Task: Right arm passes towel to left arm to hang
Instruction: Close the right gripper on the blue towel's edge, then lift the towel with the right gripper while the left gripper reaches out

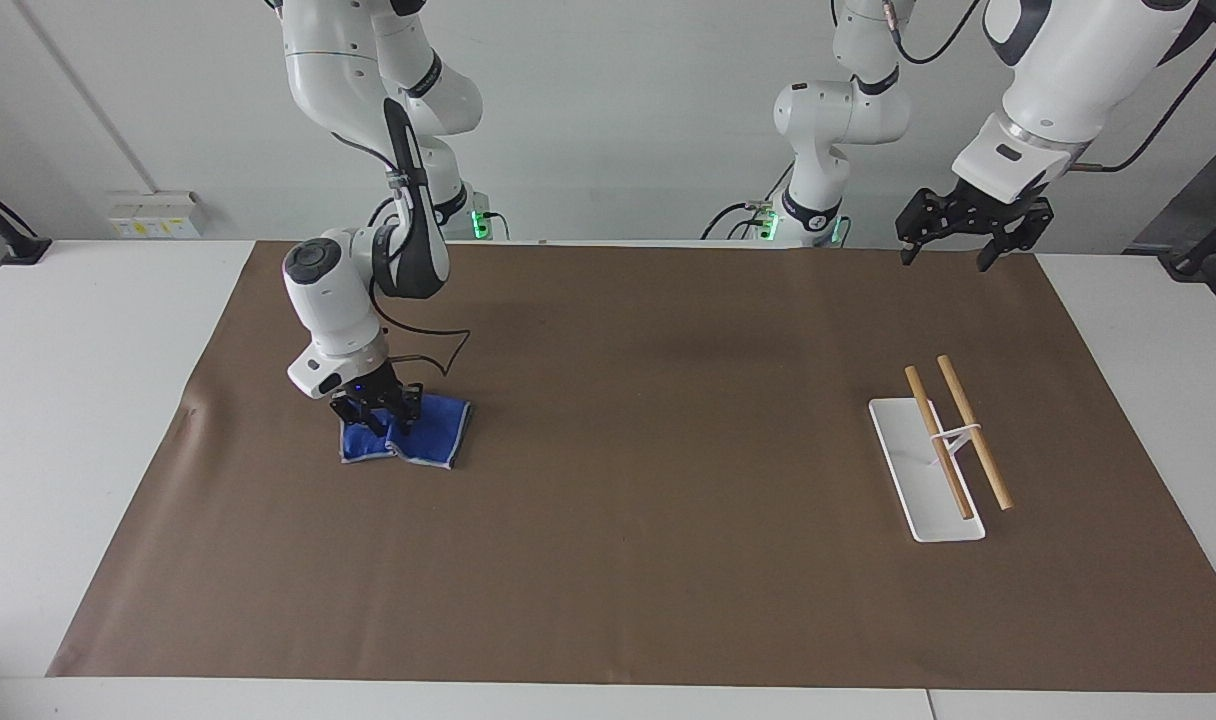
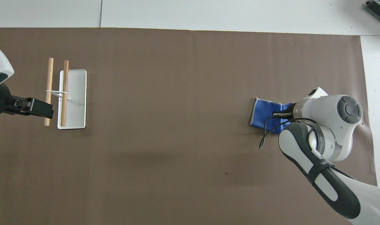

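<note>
White table (image 1: 88, 420) under a brown paper sheet (image 1: 628, 520). White tray-base rack (image 1: 913, 470) with two wooden rods (image 1: 953, 440) sits toward my left arm's end, nothing in it. The towel (image 1: 423, 432) lies bunched on the sheet toward my right arm's end. My right gripper (image 1: 376, 418) is bent down, fingers pinched together on the towel. My left gripper (image 1: 946, 242) waits raised over the sheet's edge, fingers spread.

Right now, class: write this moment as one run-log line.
stage: pickup | right gripper: shut on towel, bunched on mat | left gripper: open, waiting above rack end | handover: not yet
</note>
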